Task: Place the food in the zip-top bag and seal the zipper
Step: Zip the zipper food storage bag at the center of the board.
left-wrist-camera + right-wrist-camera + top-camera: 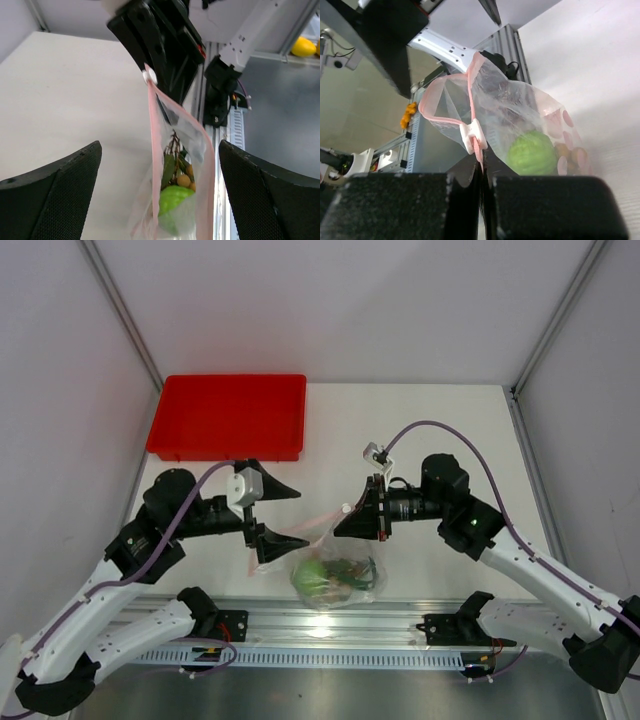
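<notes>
The clear zip-top bag point(340, 565) hangs between my grippers just above the table's near edge. Inside it are the lime-green fruit point(312, 576), the tan fruits point(184, 180) and the green leaves point(168, 167). My right gripper point(342, 524) is shut on the end of the pink zipper strip point(440, 120), right beside its white slider point(472, 137). The mouth gapes open behind the slider. My left gripper point(298, 517) is open, its fingers pointing towards the slider end, and the strip's other end hangs loose below them. The lime point(532, 152) shows through the plastic.
A red tray point(228, 415) stands at the back left of the table. The aluminium rail point(330, 625) with both arm bases runs along the near edge, right under the bag. White walls close in the sides and back.
</notes>
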